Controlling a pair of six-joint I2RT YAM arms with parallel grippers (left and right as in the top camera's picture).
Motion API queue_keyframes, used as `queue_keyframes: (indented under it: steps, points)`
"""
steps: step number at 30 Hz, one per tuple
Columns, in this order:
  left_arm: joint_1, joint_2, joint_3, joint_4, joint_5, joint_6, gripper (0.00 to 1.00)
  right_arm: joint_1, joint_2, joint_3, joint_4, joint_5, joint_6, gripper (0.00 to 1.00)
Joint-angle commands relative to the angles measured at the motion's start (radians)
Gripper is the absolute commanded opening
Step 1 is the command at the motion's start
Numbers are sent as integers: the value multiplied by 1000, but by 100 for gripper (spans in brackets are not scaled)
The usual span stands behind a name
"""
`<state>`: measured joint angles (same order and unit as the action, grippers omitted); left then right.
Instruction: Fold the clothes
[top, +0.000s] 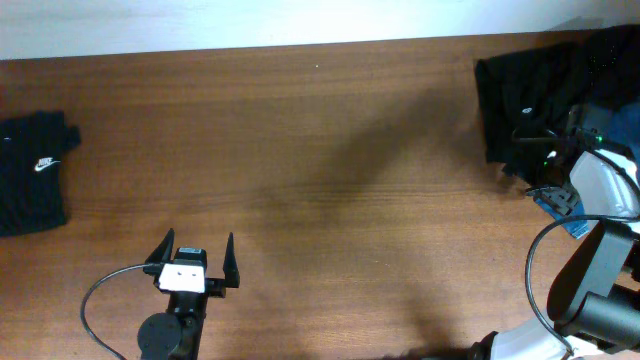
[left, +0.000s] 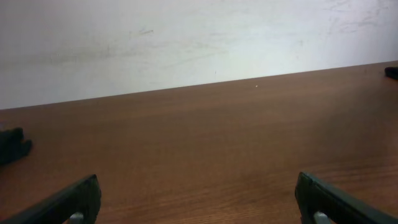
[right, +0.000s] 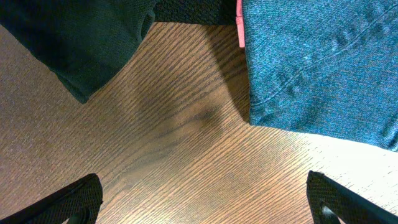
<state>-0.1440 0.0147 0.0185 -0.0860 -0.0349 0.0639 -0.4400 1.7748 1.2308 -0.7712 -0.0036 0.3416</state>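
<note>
Got black T-shirt (top: 30, 185) at far left edge of counter (top: 330, 150), flat, in compact shape, white swoosh logo (top: 43, 163) facing up. Partly cut off by overhead frame.

Reading left fingers (top: 199, 242) as spread fully wide, holding nothing. Parked over bare wood near front edge, well apart from shirt, pointing toward pale back wall (left: 186, 37). Same from left wrist view: only wood between the tips.

Reading right fingers (right: 202, 183) as spread fully wide too, gripping nothing, over bare wood at far right end. Just ahead of them: dark fabric (right: 81, 43) on one side, blue knit fabric (right: 323, 68) with small pink tag (right: 239, 25) on the other. No contact with either.

From overhead: heap of dark garments (top: 530, 90) at back right corner, right arm (top: 600, 270) reaching in beside it.
</note>
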Motion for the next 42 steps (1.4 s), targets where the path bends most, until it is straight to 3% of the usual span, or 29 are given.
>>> queue_keyframes:
  steps: [1,32,42]
  points:
    - [2,-10,-10,6,-13,19,99,-5,-12,12,0,8,11,99]
    - [2,-10,-10,6,-13,19,99,-5,-5,12,1,8,11,99]
    - [2,-10,-10,6,-13,19,99,23,-255,11,0,9,11,99]
